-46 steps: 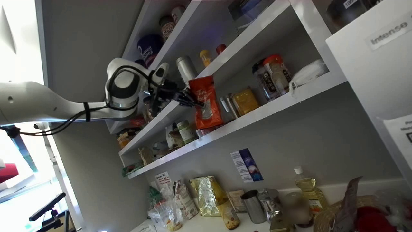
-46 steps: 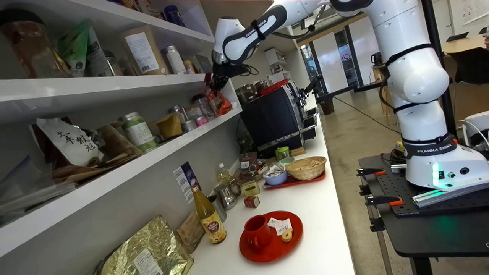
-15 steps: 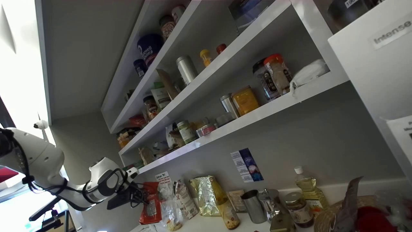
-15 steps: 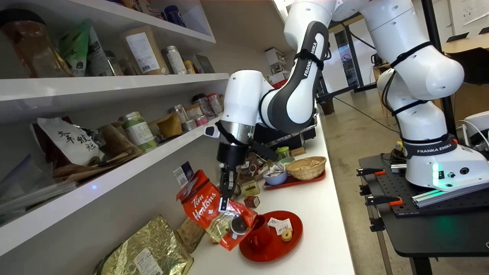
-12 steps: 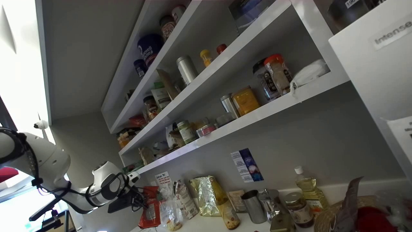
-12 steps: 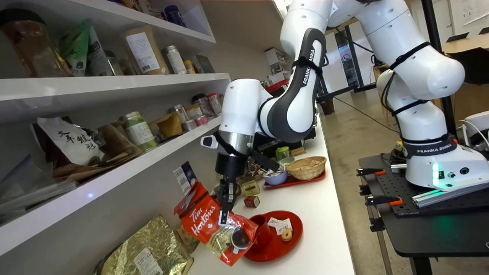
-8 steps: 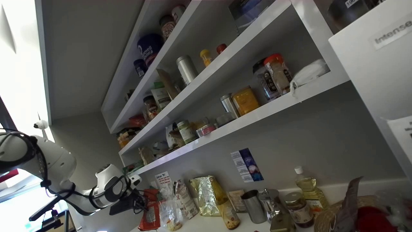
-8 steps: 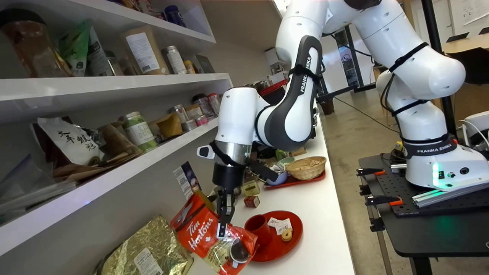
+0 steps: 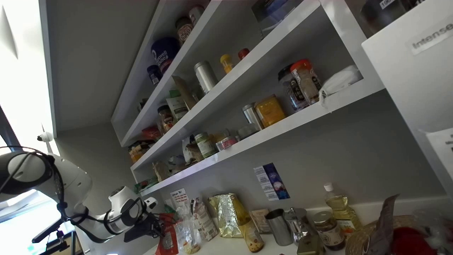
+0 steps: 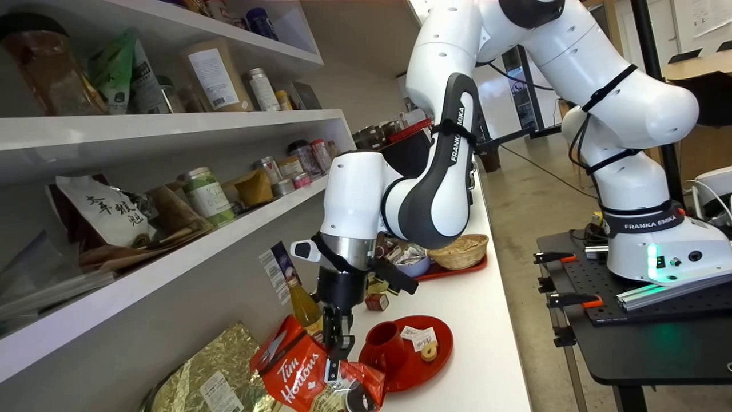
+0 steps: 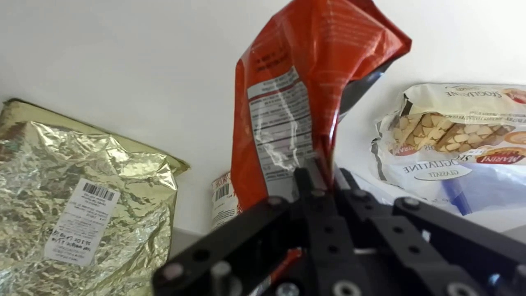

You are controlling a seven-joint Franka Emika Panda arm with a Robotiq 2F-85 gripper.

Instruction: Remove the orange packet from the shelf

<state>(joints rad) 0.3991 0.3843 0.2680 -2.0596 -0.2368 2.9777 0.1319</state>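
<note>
Well clear below shelf edge [image 10: 166, 272], orange packet [image 10: 300, 371] in hand [image 11: 326, 179]

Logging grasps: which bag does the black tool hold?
The glossy orange-red Tim Hortons packet: only it is pinched in the tool; the crinkled gold bag is ungripped.

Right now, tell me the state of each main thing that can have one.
Orange packet: held, tilted, off the shelf.
Gripper: closed on the packet.
Red mug: upright on the red plate; contents unclear.
Green-labelled jar: lid on.
Red-lidded jar: lid on.
Yellow-liquid bottle: capped, standing.
Base light: lit green.
</note>
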